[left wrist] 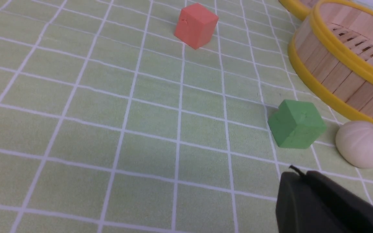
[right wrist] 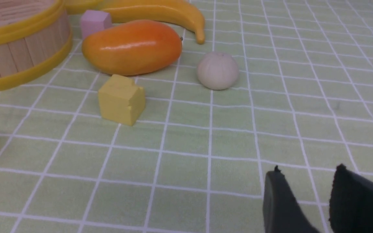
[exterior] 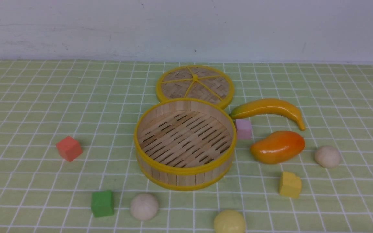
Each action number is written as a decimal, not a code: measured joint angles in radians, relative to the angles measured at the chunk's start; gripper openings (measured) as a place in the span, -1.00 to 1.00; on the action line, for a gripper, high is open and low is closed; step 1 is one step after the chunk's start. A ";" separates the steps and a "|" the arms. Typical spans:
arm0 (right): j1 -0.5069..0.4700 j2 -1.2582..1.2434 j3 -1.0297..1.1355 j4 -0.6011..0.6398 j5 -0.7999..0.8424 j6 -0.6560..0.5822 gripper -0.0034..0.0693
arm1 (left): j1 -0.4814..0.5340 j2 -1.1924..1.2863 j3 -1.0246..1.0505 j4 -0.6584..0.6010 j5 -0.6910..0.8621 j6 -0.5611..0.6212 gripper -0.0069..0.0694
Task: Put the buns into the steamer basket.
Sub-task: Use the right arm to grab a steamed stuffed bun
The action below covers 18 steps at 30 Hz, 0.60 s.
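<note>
The steamer basket [exterior: 185,168] stands empty mid-table; its wall also shows in the left wrist view [left wrist: 338,77] and the right wrist view [right wrist: 18,48]. One off-white bun [exterior: 144,206] lies in front of it, next to a green cube; it also shows in the left wrist view [left wrist: 362,144]. A pale yellow bun [exterior: 229,222] lies at the front edge. Another off-white bun [exterior: 327,156] lies right of the mango, also in the right wrist view [right wrist: 217,71]. My left gripper [left wrist: 298,176] is shut and empty, short of the green cube. My right gripper [right wrist: 308,171] is open and empty, short of the right bun. Neither shows in the front view.
The woven lid [exterior: 195,85] lies behind the basket. A banana [exterior: 267,109], pink cube [exterior: 243,128], orange mango [exterior: 277,147] and yellow cube [exterior: 290,184] are to the right. A red cube [exterior: 69,148] and green cube [exterior: 102,203] are to the left.
</note>
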 joint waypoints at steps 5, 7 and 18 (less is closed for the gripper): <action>0.000 0.000 0.003 0.000 -0.159 0.000 -0.24 | 0.000 0.000 0.000 0.003 -0.046 0.000 -0.77; 0.000 0.000 0.003 0.000 -0.251 0.000 -0.24 | 0.000 0.000 0.000 0.003 -0.094 0.000 -0.77; 0.000 0.000 0.003 0.015 -0.728 0.125 -0.24 | 0.000 0.000 0.000 0.018 -0.157 0.004 -0.74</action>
